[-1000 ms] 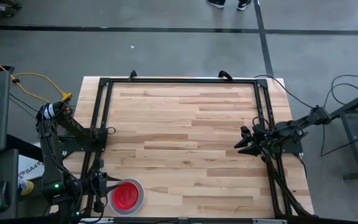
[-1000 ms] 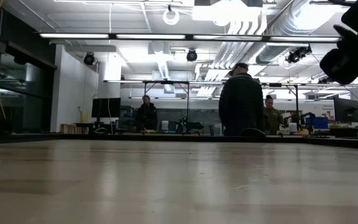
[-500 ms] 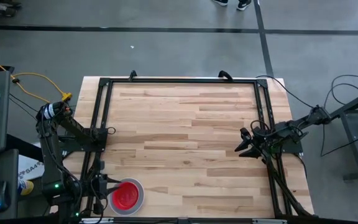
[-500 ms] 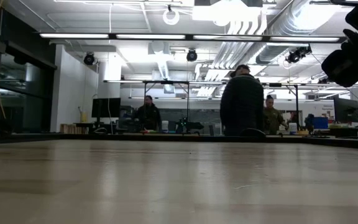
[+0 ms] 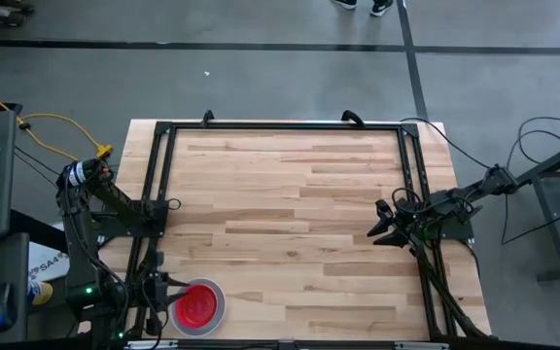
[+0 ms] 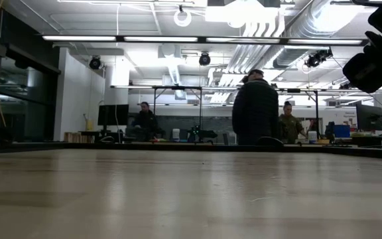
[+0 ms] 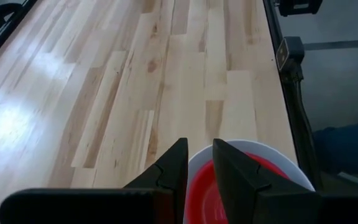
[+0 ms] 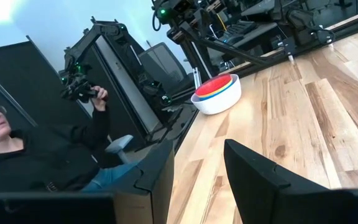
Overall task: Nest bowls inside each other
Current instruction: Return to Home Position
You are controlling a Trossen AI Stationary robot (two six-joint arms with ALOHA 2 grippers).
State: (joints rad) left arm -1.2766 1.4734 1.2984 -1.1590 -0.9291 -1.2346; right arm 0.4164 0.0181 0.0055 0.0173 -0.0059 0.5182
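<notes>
Bowls (image 5: 198,306) nested, red-pink topmost, beside left gripper (image 7: 199,146)

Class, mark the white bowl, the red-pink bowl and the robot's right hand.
white bowl (image 8: 221,104): right wrist view, on its outer wall.
red-pink bowl (image 5: 197,307): high view, on its inside middle.
right hand (image 5: 377,221): high view, midway between its fingertips.

The bowls (image 5: 198,307) are sitting nested upright, red-pink bowl (image 8: 215,84) topmost inside the white bowl (image 8: 217,102), at the table (image 5: 290,194) corner beside my left gripper (image 7: 199,144).
</notes>
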